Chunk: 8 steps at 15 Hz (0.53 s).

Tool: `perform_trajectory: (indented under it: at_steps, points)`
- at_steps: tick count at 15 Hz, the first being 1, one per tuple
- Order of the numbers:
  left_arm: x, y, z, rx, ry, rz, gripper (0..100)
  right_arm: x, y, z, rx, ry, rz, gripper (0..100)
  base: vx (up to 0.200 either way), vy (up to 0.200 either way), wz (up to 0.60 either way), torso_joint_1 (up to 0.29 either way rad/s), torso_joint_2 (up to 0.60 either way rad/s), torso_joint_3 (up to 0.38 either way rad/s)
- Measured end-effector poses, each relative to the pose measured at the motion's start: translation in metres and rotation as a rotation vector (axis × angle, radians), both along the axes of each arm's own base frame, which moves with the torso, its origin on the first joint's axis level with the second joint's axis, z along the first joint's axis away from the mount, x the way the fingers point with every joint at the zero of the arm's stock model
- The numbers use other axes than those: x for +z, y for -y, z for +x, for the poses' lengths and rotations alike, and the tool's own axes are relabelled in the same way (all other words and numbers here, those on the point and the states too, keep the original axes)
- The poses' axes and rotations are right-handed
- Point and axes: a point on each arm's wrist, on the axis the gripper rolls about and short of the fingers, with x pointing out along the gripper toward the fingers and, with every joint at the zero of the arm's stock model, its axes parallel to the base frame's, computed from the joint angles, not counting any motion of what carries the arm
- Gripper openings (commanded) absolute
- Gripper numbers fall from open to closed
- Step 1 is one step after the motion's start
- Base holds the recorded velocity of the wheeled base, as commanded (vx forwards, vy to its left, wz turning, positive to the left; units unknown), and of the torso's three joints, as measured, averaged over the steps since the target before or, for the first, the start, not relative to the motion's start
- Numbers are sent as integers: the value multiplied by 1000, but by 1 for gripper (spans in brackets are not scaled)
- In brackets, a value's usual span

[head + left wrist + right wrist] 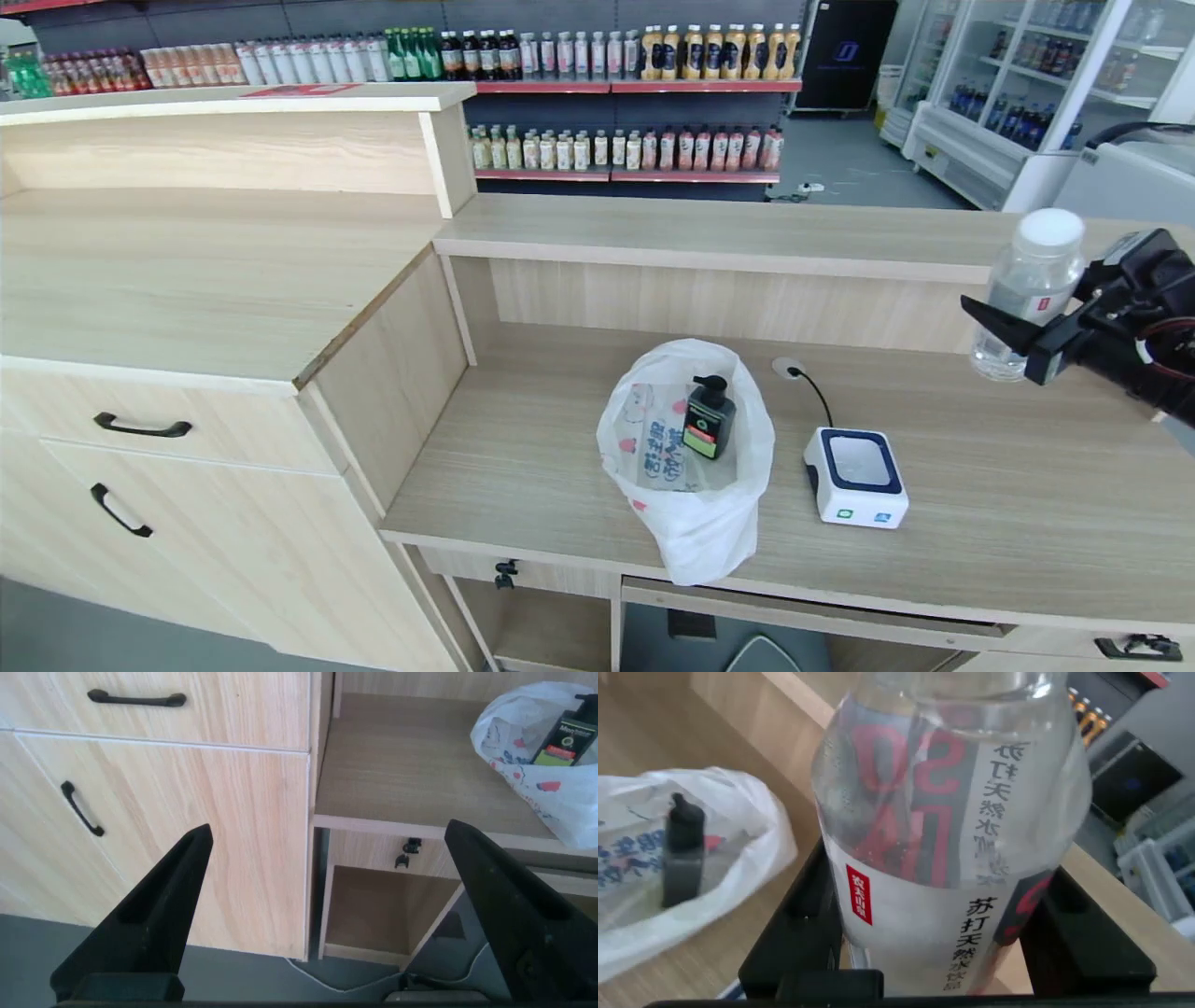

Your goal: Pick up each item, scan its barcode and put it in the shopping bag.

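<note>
My right gripper (1006,322) is shut on a clear water bottle (1027,280) with a white cap, holding it upright in the air above the right end of the lower counter. In the right wrist view the bottle (952,812) stands between the black fingers (799,929), its red and white label facing the camera. A white shopping bag (686,467) lies open on the counter with a black pump bottle (709,417) inside. The white scanner (854,476) sits just right of the bag. My left gripper (329,831) is open and holds nothing, raised in front of the counter's front left corner.
The lower counter (1027,504) has free wood surface right of the scanner. A taller cabinet with drawers (140,429) stands to the left. A raised ledge (709,233) runs behind the counter. Shelves of drinks (616,56) line the back wall.
</note>
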Motion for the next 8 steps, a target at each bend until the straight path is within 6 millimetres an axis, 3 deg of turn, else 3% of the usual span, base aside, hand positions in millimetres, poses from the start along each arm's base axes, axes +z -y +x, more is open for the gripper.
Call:
perform_trajectory:
  at_steps: [2,5,8]
  points:
    - [0,0,0,0,0,0,100,4,-23,-1,54,15,2,0,0,0,600,10,2,5]
    - [0,0,0,0,0,0,100,2,-56,-3,144,-23,58,0,0,0,0,0,0,0]
    - [0,0,0,0,0,0,100,-15,-77,3,231,-169,212,0,0,0,0,0,0,0]
